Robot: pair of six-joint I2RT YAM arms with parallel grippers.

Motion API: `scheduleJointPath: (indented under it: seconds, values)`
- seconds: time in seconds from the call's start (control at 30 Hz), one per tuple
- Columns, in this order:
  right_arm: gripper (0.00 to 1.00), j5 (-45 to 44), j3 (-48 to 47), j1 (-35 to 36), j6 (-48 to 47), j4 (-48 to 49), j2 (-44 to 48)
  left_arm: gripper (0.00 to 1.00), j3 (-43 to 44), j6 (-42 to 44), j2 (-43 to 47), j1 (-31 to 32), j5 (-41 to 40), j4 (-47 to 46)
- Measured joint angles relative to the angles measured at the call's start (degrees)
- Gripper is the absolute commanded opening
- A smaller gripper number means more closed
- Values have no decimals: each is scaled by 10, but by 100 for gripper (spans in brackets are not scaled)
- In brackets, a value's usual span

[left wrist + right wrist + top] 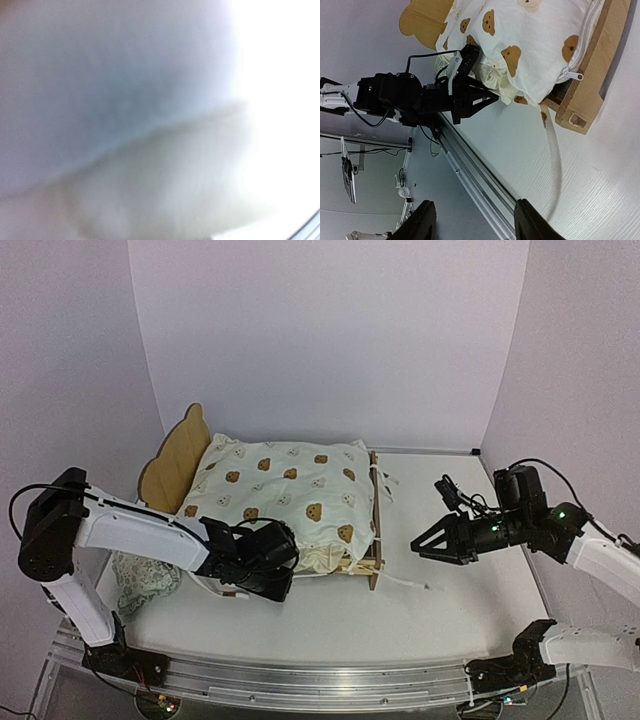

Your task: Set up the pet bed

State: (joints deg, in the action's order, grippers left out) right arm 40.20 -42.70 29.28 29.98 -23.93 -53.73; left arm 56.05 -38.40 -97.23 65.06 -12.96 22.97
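The pet bed (175,455) stands mid-table, its bear-ear headboard at the left and its low footboard (592,85) at the right. A cream bear-print cover (285,485) lies puffed up over its whole top. My left gripper (283,562) presses into the cover's ruffle at the bed's near edge; the left wrist view is only blurred pale fabric, so its jaws do not show. My right gripper (418,543) hovers to the right of the footboard, open, its fingers (422,222) wide apart with nothing between them. Several cover ties trail on the table.
A small pale floral pillow (140,582) lies on the table at the near left, behind the left arm. The table's metal front rail (480,175) runs along the near edge. Purple walls close in the back and both sides.
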Motion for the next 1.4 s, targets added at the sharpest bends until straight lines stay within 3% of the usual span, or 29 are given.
scheduleJointPath:
  seconds: [0.2,0.5,0.77,0.87,1.03,1.1,1.4]
  values:
    - [75,-97,-53,0,-10,-32,-72,47,0,-16,67,3,-2,56]
    - [74,-273,-342,-11,-37,-41,-390,46,-11,-78,151,5,-69,152]
    - [59,-347,-610,-45,-71,-46,-669,40,-27,-112,152,-7,-124,186]
    - [45,-348,-660,-49,-77,-55,-738,39,-28,-112,144,-19,-140,184]
    - [16,-340,-668,-48,-75,-59,-765,35,-40,-97,129,-62,-148,156]
    - [11,-357,-665,-46,-60,-61,-760,33,-50,-84,126,-84,-147,133]
    - [6,-446,-496,-47,4,-20,-647,32,-86,4,107,-152,-107,36]
